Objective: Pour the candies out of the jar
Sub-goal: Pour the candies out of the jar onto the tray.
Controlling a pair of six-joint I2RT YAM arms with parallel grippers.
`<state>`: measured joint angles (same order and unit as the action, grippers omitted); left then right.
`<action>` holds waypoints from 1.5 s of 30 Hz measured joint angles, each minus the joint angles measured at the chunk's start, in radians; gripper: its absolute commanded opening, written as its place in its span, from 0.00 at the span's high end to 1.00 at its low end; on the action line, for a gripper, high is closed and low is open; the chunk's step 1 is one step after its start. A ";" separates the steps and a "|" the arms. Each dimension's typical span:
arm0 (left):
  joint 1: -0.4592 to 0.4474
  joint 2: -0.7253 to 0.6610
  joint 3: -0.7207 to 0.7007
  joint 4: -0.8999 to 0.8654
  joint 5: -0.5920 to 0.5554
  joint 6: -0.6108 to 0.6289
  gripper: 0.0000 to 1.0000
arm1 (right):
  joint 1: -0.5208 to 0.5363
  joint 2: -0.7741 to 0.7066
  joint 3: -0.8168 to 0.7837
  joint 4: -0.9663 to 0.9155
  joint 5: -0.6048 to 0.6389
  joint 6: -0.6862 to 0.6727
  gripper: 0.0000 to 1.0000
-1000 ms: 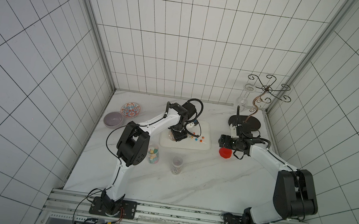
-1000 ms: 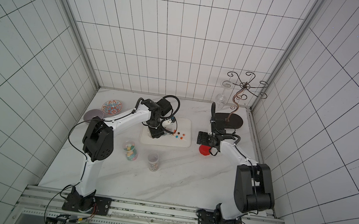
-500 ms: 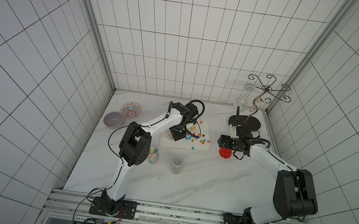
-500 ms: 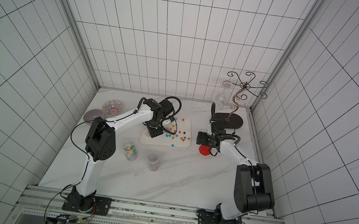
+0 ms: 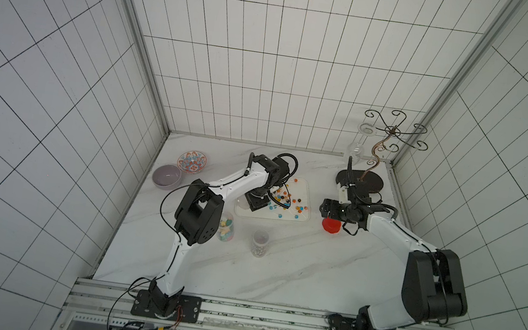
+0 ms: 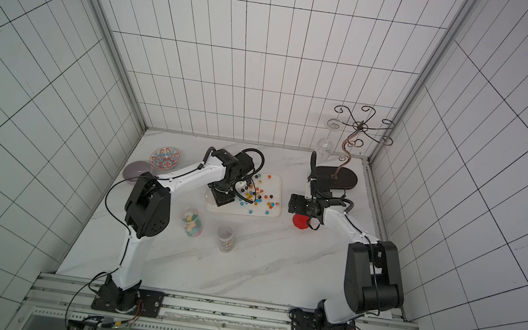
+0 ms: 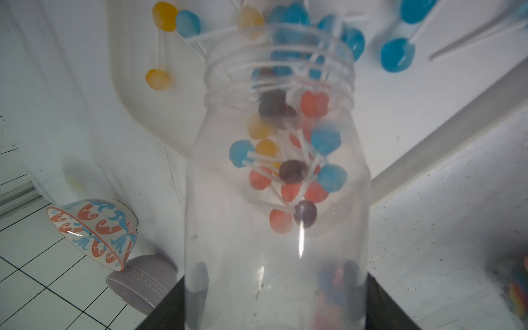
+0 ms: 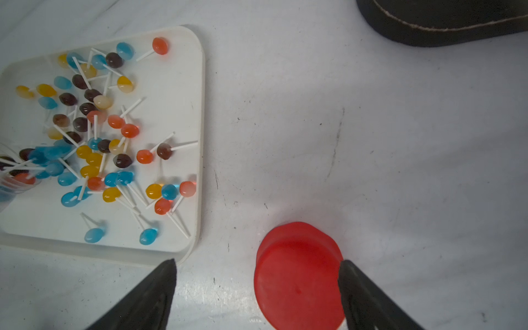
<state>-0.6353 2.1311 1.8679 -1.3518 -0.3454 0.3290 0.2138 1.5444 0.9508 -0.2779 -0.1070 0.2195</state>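
Left wrist view: left gripper pinches the clear jar near its base, jaws pressed against both sides. The jar is tipped mouth-down over the left edge of the white tray, probably so that sweets slide out and the raised rim stops them rolling. A cluster of candies, balls on white sticks, sits at the shoulder and neck, not yet out. The crossed sticks may be jamming them. The rest lie scattered across the tray's middle and right side.

Red lid lies flat on the counter, near the tray's front-right corner, set aside so the mouth is free. Right gripper hovers over it, jaws spread wide and nothing between them, likely keeping clear of the pour.

Counter: white marble look, grey veins, faint scuffs.
- Far-left corner: patterned bowl, lilac bowl.
- In front of the tray: two upright sweet jars.
- Far-right corner: wire glass rack on a dark base, with one wine glass.

White tiled walls with dark grout on three sides.
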 measured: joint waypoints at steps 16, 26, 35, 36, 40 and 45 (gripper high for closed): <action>0.000 -0.151 -0.121 0.024 -0.029 0.005 0.39 | 0.000 -0.002 -0.002 0.004 -0.014 0.000 0.10; 0.000 -0.164 -0.169 0.040 -0.056 0.012 0.38 | 0.000 -0.002 -0.002 0.006 -0.018 0.000 0.10; 0.018 -0.180 -0.220 0.053 -0.084 0.030 0.37 | 0.000 -0.003 -0.005 0.010 -0.033 0.000 0.10; 0.022 -0.185 -0.220 0.055 -0.085 0.031 0.37 | 0.000 -0.004 -0.006 0.011 -0.035 0.000 0.10; 0.033 -0.208 -0.220 0.056 -0.084 0.030 0.37 | 0.000 -0.004 -0.009 0.011 -0.042 -0.001 0.10; 0.033 -0.259 -0.219 0.077 -0.045 0.030 0.37 | 0.000 -0.008 -0.011 0.018 -0.070 -0.005 0.12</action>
<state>-0.6022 1.8725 1.6489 -1.2747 -0.3908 0.3592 0.2138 1.5368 0.9394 -0.2600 -0.1772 0.2142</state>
